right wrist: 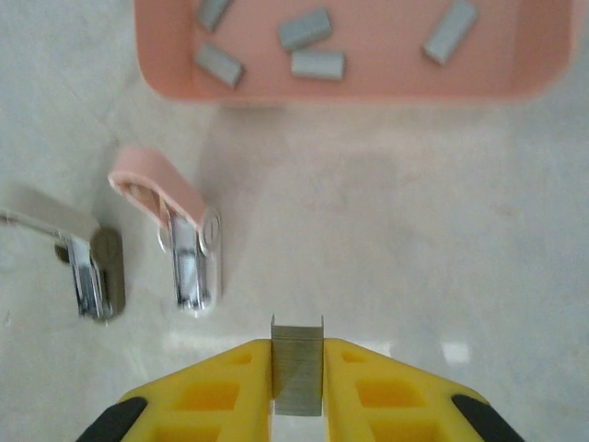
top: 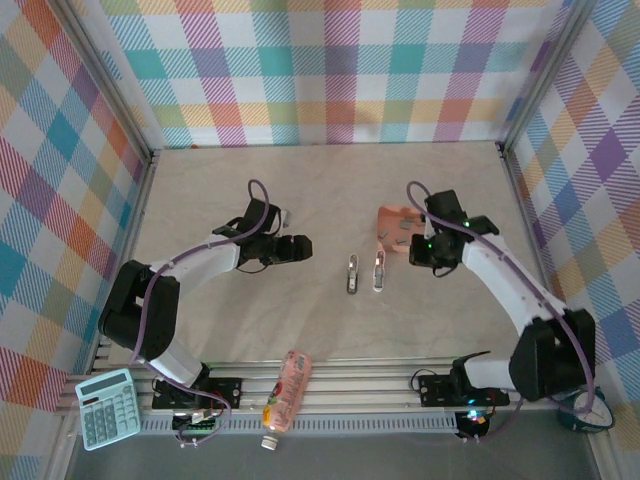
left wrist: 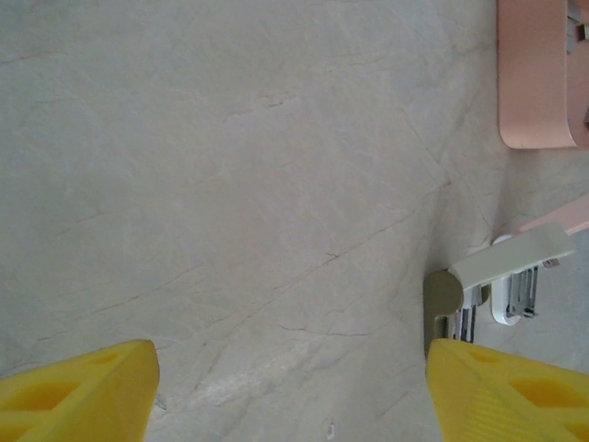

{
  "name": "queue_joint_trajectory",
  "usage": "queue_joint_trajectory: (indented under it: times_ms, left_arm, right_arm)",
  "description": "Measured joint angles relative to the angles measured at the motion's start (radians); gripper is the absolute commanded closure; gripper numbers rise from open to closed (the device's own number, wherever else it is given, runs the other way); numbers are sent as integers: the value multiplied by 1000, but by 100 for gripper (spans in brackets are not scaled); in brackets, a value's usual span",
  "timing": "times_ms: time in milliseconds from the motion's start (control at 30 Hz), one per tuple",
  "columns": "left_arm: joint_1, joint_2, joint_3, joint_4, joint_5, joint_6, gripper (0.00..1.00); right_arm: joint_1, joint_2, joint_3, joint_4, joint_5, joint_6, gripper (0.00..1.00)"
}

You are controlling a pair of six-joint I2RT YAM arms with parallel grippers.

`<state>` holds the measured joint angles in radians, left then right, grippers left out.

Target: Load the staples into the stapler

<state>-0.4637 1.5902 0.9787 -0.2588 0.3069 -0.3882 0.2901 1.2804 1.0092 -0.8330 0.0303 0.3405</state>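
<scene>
From above, the right gripper (top: 422,258) sits under its own wrist, which also covers the right side of the salmon-pink tray (top: 390,220); the right wrist view cuts the tray's far wall at the top edge, clipping one of the staples (right wrist: 213,11); the staple strip (right wrist: 297,364) is seen whole between the yellow fingers (right wrist: 221,391); the grey stapler (right wrist: 92,267) is blurred, its raised arm clipped at the left edge; the left wrist view cuts the pink-topped stapler (left wrist: 520,293) at the right edge.
</scene>
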Motion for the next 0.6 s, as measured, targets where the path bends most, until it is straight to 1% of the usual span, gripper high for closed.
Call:
queue_joint_trajectory:
  times_ms: [133,267,433,600]
  left_arm:
    - [-14,-5,0,0,8,0,24]
    - [-25,-6,0,0,14,0,24]
    - [-27,-7,0,0,18,0,24]
    - [-29,-15,0,0,18,0,24]
  right_arm:
    - [19,-137,-126,-38,-3,76,80]
    - [43,-205,-229,-61,-16,146,80]
    - [96,-196,-263,-62,-25,209,80]
    - [138,-113,-264,-30,-32,249,81]
